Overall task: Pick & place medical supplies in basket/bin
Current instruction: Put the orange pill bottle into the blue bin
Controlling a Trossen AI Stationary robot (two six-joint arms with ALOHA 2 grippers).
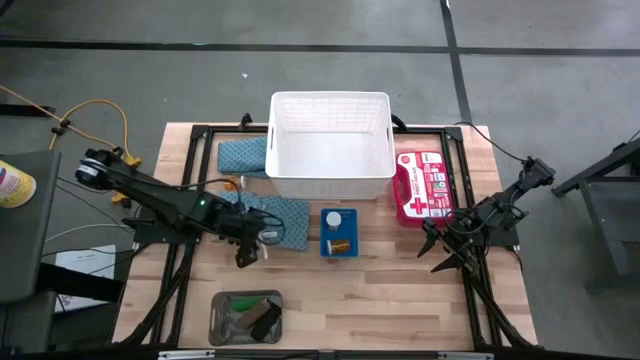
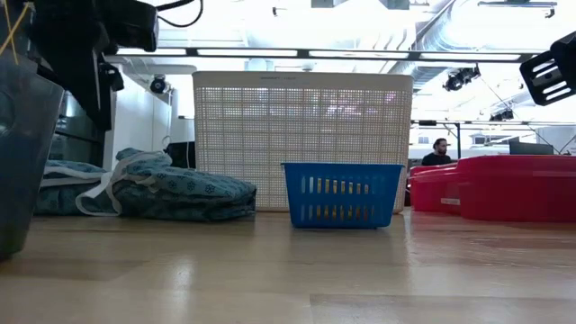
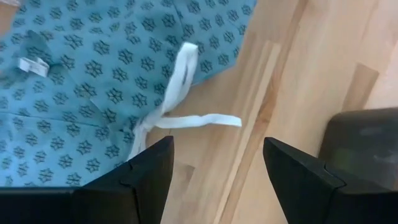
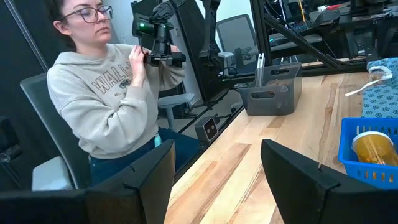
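Wooden counter (image 1: 400, 290), and the white basket (image 1: 330, 178) sits empty, so nothing's packed yet! Left end effector (image 1: 250, 250) hangs released beside the near teal cloth (image 1: 285, 215); right end effector (image 1: 447, 255) waits, released, by the red kit (image 1: 425, 185). Everything remains.

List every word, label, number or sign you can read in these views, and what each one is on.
"WALL": partial print across the chest of the grey hoodie worn by the person beside the table; the rest is covered by an arm.
Red cross sign: on the red first aid case; its printed lines are too small to read.
Label on the yellow container off the table's left side: too small to read.
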